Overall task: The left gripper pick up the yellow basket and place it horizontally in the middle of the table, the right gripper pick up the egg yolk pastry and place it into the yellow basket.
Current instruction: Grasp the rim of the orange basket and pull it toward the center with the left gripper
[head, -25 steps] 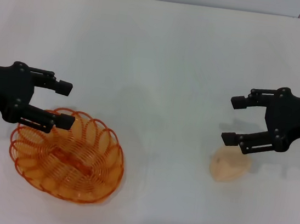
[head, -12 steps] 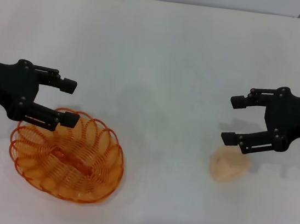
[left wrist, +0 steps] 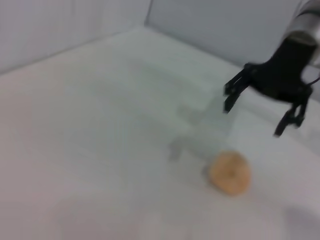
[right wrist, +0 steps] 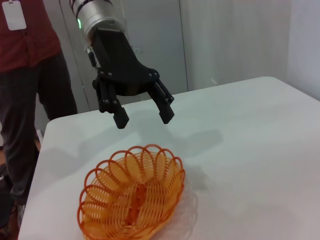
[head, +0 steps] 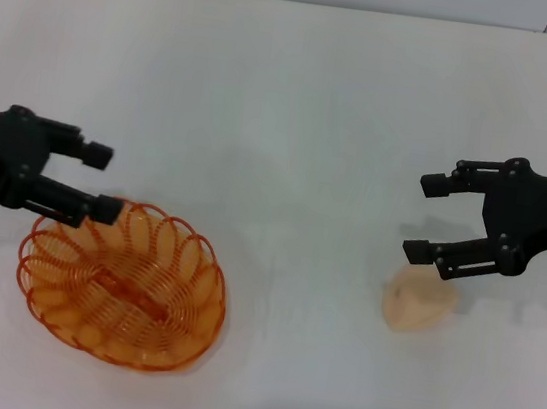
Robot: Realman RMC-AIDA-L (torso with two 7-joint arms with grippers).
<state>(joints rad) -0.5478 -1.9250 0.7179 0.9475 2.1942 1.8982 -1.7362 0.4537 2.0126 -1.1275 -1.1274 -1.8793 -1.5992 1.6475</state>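
You have the left gripper (head: pixel 98 181) spread wide and empty at the left of the frame, its tips over the far rim of the basket (head: pixel 122 282) at lower left, while the right gripper (head: pixel 424 219), also open, hovers just above the pastry (head: pixel 419 301) at lower right.

An oval orange-amber wire basket with a looped scalloped rim (head: pixel 122 283) sits upright and empty on the white tabletop (head: pixel 295 117), toward the robot's left. Well apart, on the right, lies a small pale cream-peach domed pastry (head: pixel 419 299)
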